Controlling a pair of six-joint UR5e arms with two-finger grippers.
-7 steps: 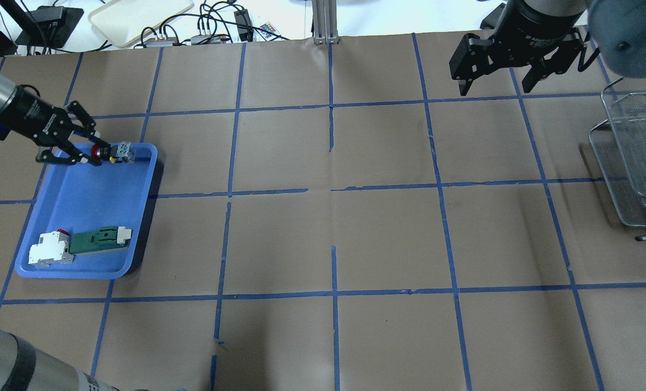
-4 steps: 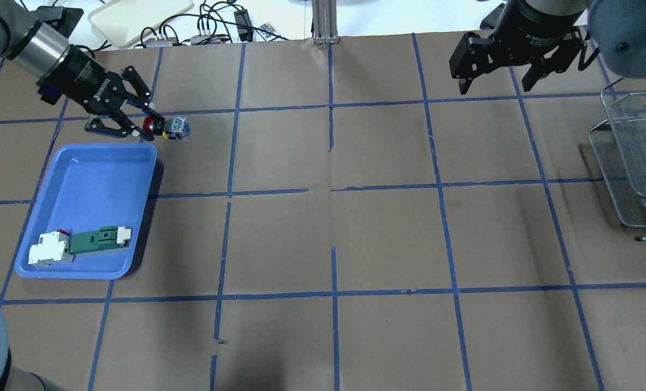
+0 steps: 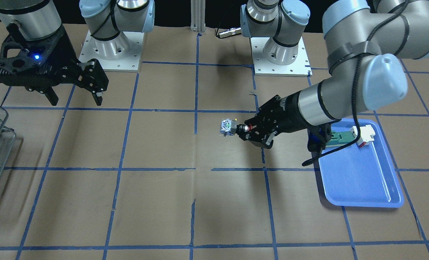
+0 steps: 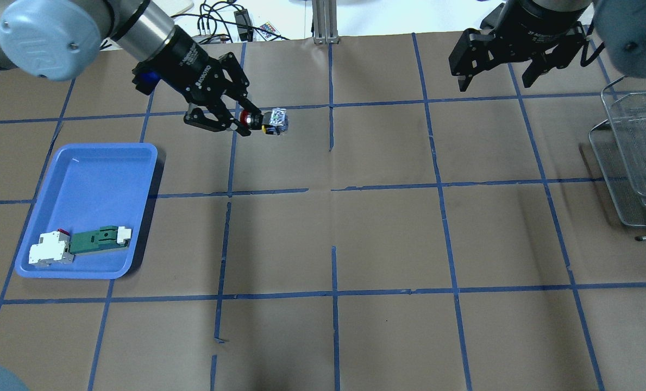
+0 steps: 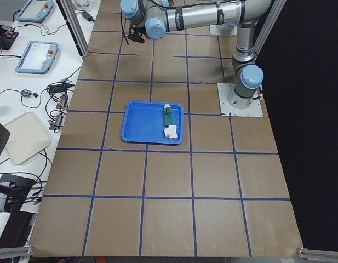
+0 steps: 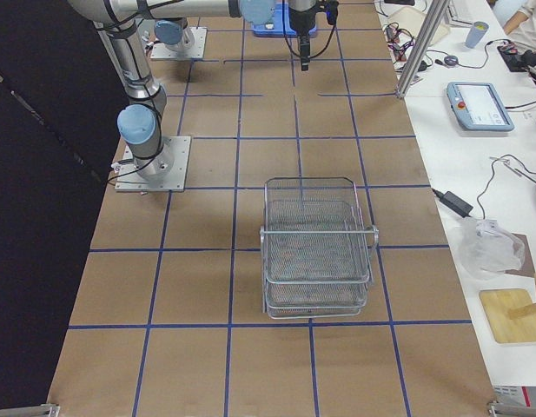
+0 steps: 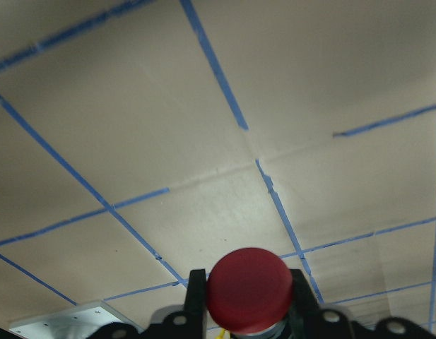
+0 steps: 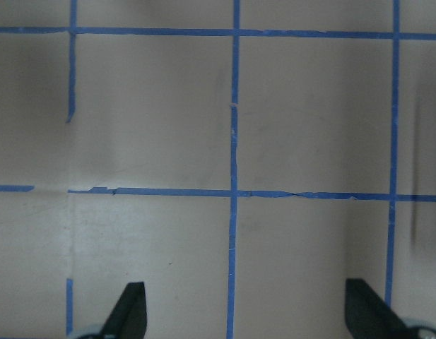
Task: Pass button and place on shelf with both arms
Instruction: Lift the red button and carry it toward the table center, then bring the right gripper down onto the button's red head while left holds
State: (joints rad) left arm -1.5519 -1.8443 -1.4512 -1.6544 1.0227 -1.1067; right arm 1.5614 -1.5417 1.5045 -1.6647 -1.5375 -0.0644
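Clamped at the red cap by left tool (image 4: 249, 120), with block end of button (image 4: 273, 120) jutting past the tips. Held clear above bench (image 4: 388, 233), well apart from blue tray (image 4: 100, 146). Spread wide and empty at right tool (image 4: 494, 84), even farther from that tray.

A robotics lab: two arms (image 3: 344, 90) bolted to a paper-covered surface (image 4: 388, 233) gridded with blue tape (image 4: 333, 320), pendants (image 5: 36, 56) and cables (image 5: 55, 94) on the left-edge bench (image 5: 10, 87).
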